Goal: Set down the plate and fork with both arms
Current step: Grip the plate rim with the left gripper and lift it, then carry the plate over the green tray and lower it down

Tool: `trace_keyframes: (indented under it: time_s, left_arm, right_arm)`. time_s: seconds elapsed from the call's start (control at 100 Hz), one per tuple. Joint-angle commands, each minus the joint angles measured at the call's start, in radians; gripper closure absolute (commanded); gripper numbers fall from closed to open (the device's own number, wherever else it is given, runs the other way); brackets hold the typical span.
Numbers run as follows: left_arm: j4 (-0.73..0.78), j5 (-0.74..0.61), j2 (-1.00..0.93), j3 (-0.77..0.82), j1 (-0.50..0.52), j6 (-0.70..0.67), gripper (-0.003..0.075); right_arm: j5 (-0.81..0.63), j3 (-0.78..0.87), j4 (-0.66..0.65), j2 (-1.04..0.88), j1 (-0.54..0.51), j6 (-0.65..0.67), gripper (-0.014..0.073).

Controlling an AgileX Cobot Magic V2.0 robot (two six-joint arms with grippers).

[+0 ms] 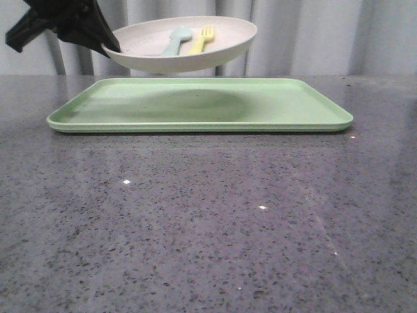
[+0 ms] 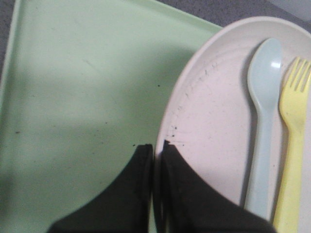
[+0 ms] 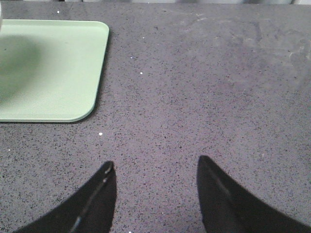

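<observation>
**Plate aloft over the tray, fork riding inside**

While the speckled grey bench [image 1: 208,222] lies bare in the foreground, the flat, light-green tray [image 1: 195,107] with rounded corners carries nothing but a shadow. Above it hangs the plate [image 1: 182,45], a shallow, matte cream dish, tilted, its rim pinched by the left tool [image 2: 154,145], whose black fingers are clamped on it. On it lie the yellow plastic fork [image 2: 294,145] and a pale blue spoon [image 2: 265,121] beside it. The right tool [image 3: 155,170] hovers over the bench, spread and empty. I judge that both placements remain.
</observation>
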Motion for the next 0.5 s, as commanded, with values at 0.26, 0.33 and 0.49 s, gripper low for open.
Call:
trace_keyframes:
  time_s: [0.26, 0.33, 0.49]
  left_arm:
    - [-0.006, -0.141, 0.049, -0.044, -0.062, -0.094, 0.0741]
    - [-0.006, -0.148, 0.056, -0.044, -0.062, -0.096, 0.0741]
    - [0.016, -0.162, 0.068, -0.044, -0.062, -0.129, 0.0741]
  right_arm:
    - [-0.072, -0.036, -0.004, 0.011, -0.001, -0.007, 0.0198]
    - [-0.072, -0.036, -0.004, 0.011, -0.001, -0.007, 0.0198]
    - [-0.073, -0.036, -0.004, 0.011, -0.001, -0.007, 0.0198]
